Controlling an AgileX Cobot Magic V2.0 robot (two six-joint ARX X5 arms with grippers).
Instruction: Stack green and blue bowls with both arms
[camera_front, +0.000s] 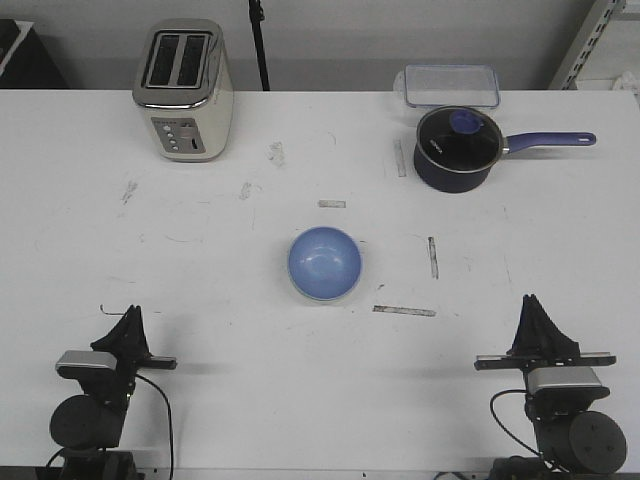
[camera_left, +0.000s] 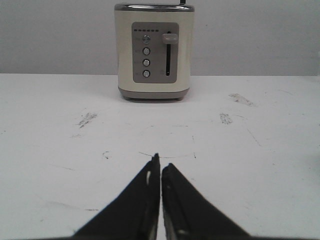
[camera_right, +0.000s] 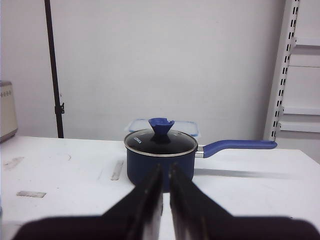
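The light blue bowl (camera_front: 325, 262) sits upright at the middle of the table. A thin pale greenish rim (camera_front: 330, 298) shows under its near edge, so it seems to sit inside the green bowl. My left gripper (camera_front: 130, 313) rests low at the near left, shut and empty; in the left wrist view (camera_left: 160, 163) its jaws are together over bare table. My right gripper (camera_front: 532, 301) rests at the near right, shut and empty; in the right wrist view (camera_right: 165, 168) its jaws are nearly touching. Neither wrist view shows the bowls.
A cream toaster (camera_front: 185, 88) stands at the far left and shows at the top of the left wrist view (camera_left: 153, 50). A navy saucepan (camera_front: 456, 148) with a lid and a long handle stands at the far right (camera_right: 161, 157). A clear lidded box (camera_front: 452, 85) lies behind it.
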